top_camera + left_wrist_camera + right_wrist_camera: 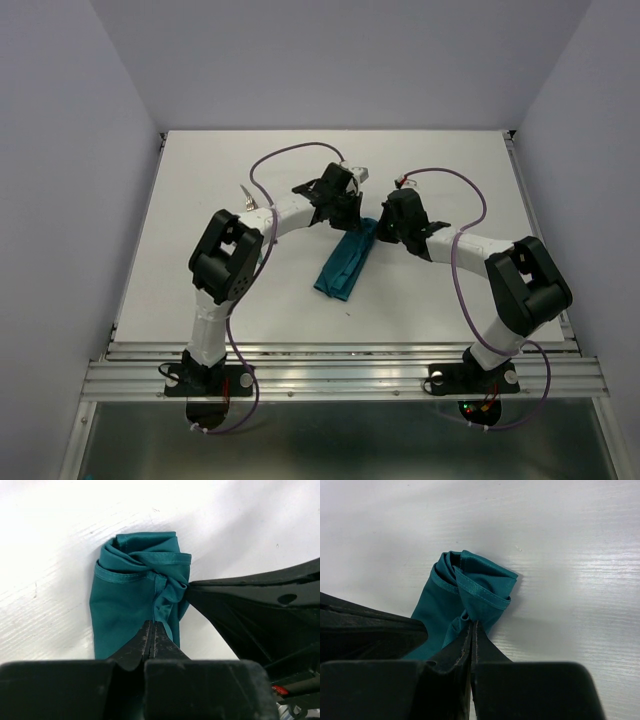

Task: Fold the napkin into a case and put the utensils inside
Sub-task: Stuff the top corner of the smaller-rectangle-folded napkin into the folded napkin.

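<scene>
While both arms reached inward over the white counter, you had the 2 hands meeting at the far end of the case, the teal cloth folded into a narrow strip lying at an angle near the counter's middle. Your left hand had its fingers pressed together, tips resting on the cloth along a lengthwise fold; whether they pinched any fabric could not be told. Your right hand was likewise closed, its tips at the bunched open end of the case, where the hems curled over one another, and a pinch there could not be confirmed either. From the left wrist, the right hand's black body touched the cloth's side. At the counter's far left, beyond your left arm, the silver heads of the utensils showed, well apart from the case.
</scene>
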Controlling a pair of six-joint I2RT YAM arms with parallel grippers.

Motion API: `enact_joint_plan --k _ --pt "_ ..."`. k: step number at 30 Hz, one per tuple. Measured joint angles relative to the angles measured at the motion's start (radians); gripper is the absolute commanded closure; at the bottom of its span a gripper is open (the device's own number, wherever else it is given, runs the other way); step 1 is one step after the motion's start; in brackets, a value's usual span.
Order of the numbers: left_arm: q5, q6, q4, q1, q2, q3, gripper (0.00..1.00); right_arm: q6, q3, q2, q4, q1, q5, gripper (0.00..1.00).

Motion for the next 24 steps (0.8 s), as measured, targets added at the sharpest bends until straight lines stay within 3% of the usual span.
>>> enact_joint_plan --k 24 --pt "0.119 -0.060 0.053 0.006 0.137 0.101 1.00 0.000 0.000 0.000 0.000 0.000 0.000 0.99"
